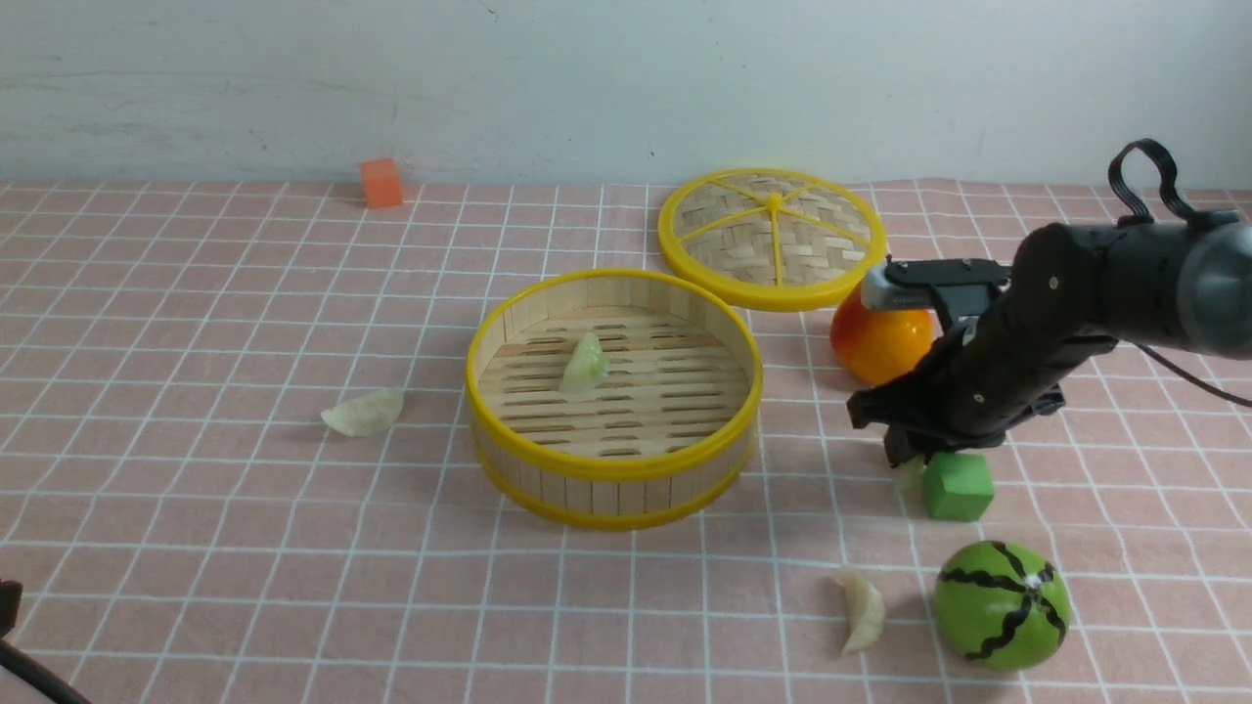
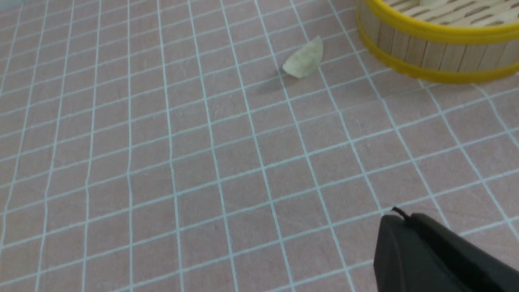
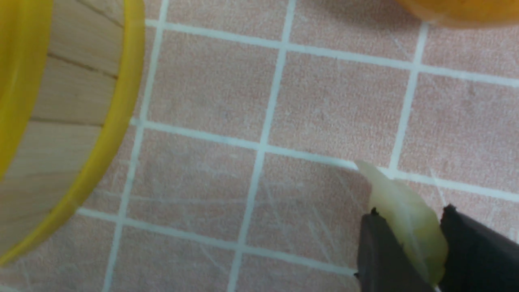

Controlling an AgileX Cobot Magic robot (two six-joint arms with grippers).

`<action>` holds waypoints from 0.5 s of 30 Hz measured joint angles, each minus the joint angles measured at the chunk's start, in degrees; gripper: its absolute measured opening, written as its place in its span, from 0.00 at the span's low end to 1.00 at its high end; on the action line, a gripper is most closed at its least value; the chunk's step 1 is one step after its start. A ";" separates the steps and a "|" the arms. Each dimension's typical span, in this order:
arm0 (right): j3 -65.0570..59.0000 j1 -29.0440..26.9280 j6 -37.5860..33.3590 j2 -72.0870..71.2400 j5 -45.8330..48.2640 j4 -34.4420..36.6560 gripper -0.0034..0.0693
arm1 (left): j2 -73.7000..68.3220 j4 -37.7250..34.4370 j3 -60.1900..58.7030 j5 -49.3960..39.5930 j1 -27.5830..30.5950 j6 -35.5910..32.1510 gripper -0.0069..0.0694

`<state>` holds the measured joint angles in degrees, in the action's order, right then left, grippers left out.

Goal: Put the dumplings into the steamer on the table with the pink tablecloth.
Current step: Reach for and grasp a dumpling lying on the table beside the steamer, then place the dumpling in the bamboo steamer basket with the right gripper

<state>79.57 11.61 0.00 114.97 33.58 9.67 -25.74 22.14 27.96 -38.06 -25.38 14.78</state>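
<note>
Right gripper [image 1: 905,467] sits low by the cube [image 1: 958,486], jaws pinching a dumpling [image 3: 405,215] at the cloth [image 1: 245,293], left gripper [image 2: 399,221] closed and idle; it should lift gently, clear the rim, then carry to the steamer [image 1: 614,469] at 9 o'clock.

Right claw [image 1: 905,462] low, left claw [image 2: 401,223] closed
</note>
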 joint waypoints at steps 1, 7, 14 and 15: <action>0.44 0.00 0.00 -0.61 0.77 0.00 0.30 | 0.00 0.00 0.00 0.84 0.00 0.29 0.07; 7.81 2.83 -0.44 -7.45 2.62 2.24 0.30 | 0.00 0.18 0.00 4.71 0.00 4.83 0.07; 19.44 12.22 -6.55 -1.73 3.22 6.27 0.30 | 0.00 1.74 0.00 8.10 0.00 6.24 0.07; 21.01 12.89 -6.86 0.51 2.81 6.47 0.30 | 0.00 1.74 0.00 8.18 0.00 6.31 0.07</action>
<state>100.58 24.49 -6.86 115.49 36.39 16.14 -25.74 23.89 27.96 -29.88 -25.38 21.09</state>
